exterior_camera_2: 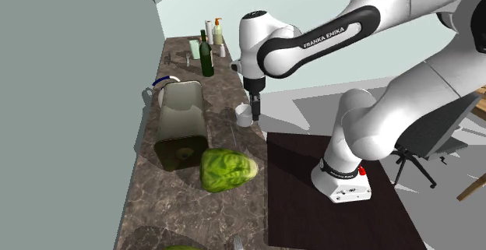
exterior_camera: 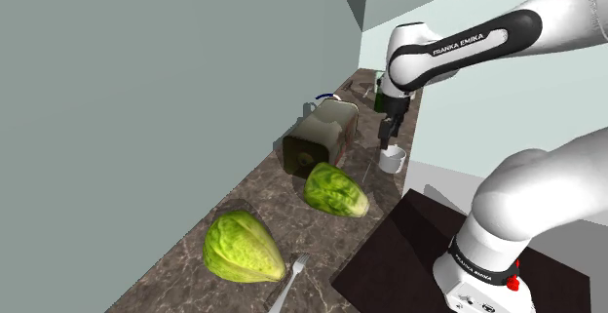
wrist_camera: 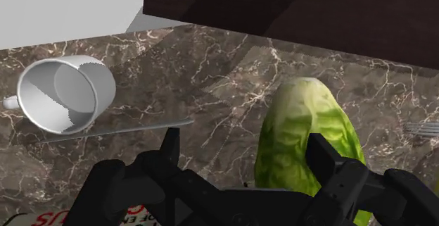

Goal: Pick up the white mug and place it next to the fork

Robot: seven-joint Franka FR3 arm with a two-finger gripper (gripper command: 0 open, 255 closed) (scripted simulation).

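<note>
Shoulder view, left to right: a green leafy head (exterior_camera: pixel 244 248), the fork (exterior_camera: pixel 290 280) at its 4 o'clock by the desk (exterior_camera: pixel 180 280) edge, then a second head (exterior_camera: pixel 335 190), then the white mug (exterior_camera: pixel 391 161) upright at that head's 2 o'clock, near the desk's outer edge. The claw (exterior_camera: pixel 389 143) hangs just over the mug, fingers (wrist_camera: pixel 170 146) spread wide and gripping nothing; the wrist view puts the mug beside them, not between. Closing from here would likely miss or shove the mug off the edge, and the carry could clip the second head.

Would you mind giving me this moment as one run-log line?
stage: pre-grasp | gripper: open, empty, close by white mug | white mug: on counter, unheld | fork: by green vegetable, mug not yet there
</note>
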